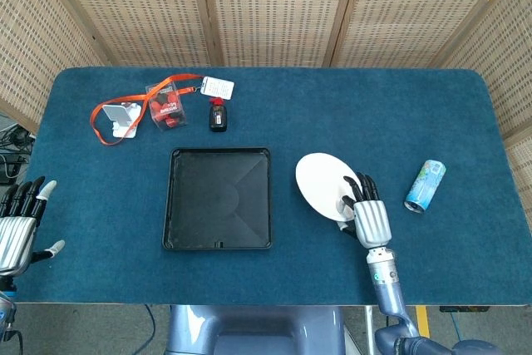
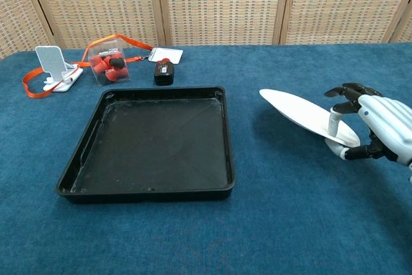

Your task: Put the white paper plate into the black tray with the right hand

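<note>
The white paper plate [image 1: 322,184] [image 2: 302,114] is off the cloth and tilted, its near right edge pinched by my right hand [image 1: 369,215] [image 2: 376,132]. It hangs just to the right of the black tray [image 1: 219,198] [image 2: 154,141], which lies flat with nothing in it at the table's middle. My left hand [image 1: 18,222] stays at the table's near left corner with its fingers spread and nothing in them; the chest view does not show it.
A drinks can [image 1: 425,185] lies on the blue cloth right of the plate. At the back left are an orange lanyard with a white stand [image 1: 125,116] [image 2: 54,67], a clear box of red pieces [image 1: 165,103] [image 2: 107,61] and a small black item [image 1: 218,114] [image 2: 163,71].
</note>
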Tool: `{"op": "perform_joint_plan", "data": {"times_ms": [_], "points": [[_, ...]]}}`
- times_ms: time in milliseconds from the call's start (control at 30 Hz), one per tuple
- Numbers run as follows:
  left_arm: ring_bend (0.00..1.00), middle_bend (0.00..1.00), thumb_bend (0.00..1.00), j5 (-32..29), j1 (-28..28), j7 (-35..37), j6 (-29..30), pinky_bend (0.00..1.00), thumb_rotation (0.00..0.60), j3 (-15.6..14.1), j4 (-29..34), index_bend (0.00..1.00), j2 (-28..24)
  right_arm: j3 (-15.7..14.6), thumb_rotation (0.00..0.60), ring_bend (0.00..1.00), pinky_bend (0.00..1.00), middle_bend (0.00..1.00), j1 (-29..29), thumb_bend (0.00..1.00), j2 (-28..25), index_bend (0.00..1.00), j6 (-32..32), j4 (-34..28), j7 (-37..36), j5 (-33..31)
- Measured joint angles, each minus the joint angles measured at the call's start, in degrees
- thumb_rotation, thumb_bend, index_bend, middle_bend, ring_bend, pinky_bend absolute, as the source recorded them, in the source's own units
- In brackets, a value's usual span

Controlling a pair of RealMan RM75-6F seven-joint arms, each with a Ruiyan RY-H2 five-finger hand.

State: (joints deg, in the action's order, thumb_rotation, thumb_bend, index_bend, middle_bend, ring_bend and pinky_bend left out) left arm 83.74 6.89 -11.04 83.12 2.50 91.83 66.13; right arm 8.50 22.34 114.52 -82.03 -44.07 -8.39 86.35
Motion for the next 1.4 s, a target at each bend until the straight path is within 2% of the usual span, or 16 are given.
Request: {"op": "perform_joint_plan", "data": {"times_ms": [300,767,1033,1400], "points": [[0.00,0.00,0.00,-0.1,0.0,0.1,0.0,0.00,0.600,0.0,0.0,0.00,-0.1,1.5,0.600,0.04,0.14,0.26,2.4,0.60,-1.1,0.67,-3.8,-2.8,0.6,2.1],[0.00,0.00,0.00,-0.6,-0.1,1.1,0.1,0.00,0.600,0.4,0.0,0.00,-0.4,3.4,0.600,0.04,0.15,0.27,6.6,0.59,-2.2,0.68,-5.1,-11.1,5.2,3.9],[0.00,0.00,0.00,-0.7,-0.1,1.8,0.2,0.00,0.600,0.5,0.2,0.00,-0.8,4.9,0.600,0.04,0.15,0.27,10.3,0.60,-0.4,0.68,-3.6,-15.0,8.5,4.3],[0.00,0.00,0.00,-2.1,0.0,3.7,-0.9,0.00,0.600,0.9,-0.3,0.00,-1.3,6.4,0.600,0.04,0.15,0.27,14.4,0.59,4.4,0.68,-0.5,-14.8,9.8,3.4]]}}
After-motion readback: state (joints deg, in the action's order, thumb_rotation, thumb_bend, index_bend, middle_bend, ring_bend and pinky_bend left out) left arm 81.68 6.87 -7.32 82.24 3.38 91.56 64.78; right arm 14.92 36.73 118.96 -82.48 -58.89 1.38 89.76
